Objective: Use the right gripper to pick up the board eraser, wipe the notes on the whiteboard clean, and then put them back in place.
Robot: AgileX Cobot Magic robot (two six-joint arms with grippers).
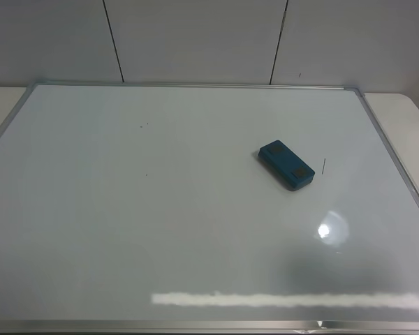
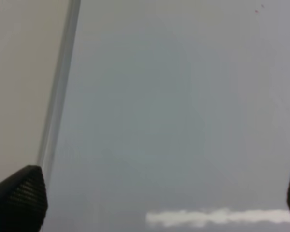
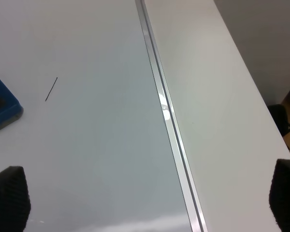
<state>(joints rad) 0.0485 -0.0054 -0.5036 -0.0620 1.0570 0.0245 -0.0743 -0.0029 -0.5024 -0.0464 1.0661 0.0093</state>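
The teal-blue board eraser (image 1: 286, 165) lies flat and at a slant on the whiteboard (image 1: 160, 223), right of centre. No red notes show on the board. Neither arm shows in the exterior high view. In the right wrist view my right gripper (image 3: 147, 198) is open and empty above the board's right frame (image 3: 169, 125), with a corner of the eraser (image 3: 0, 104) off to one side and apart from it. In the left wrist view my left gripper (image 2: 157, 198) is open and empty above the board's left part (image 2: 183, 121).
A short dark dash (image 1: 324, 166) is just right of the eraser and also shows in the right wrist view (image 3: 51, 89). Tiny dark specks (image 1: 144, 126) dot the board's left half. A white table (image 3: 222, 121) lies beyond the right frame, with its drop-off edge (image 3: 261, 96) further out.
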